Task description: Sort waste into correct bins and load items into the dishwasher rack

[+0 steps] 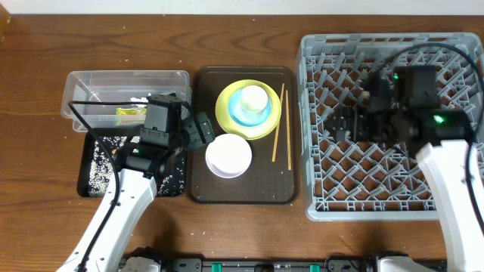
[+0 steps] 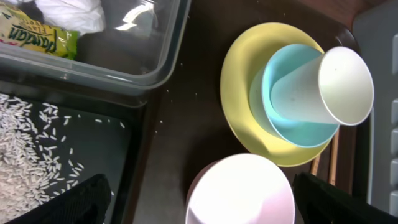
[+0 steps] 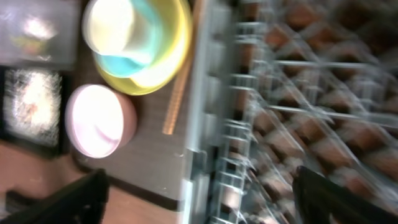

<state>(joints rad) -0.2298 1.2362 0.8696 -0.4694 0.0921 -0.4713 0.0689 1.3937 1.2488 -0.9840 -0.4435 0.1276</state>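
Left pincer (image 2: 205, 200) open near glossy pinkish bowl (image 2: 239, 190), right pincer (image 3: 205, 199) open over lattice rack (image 1: 340, 189); wrapper (image 2: 37, 34) lettering legible only from left wrist

Left arm (image 1: 125, 200) and right arm (image 1: 448, 172): white shells, black boxy wrists, looping black cables (image 1: 454, 48). 2 green lights (image 1: 395, 75) glow on the right.

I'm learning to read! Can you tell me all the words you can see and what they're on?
"pandan", as far as it can be made out: on the green-and-yellow snack wrapper in the clear tub.
Smaller print below it: too blurred to read.
No other text shows.
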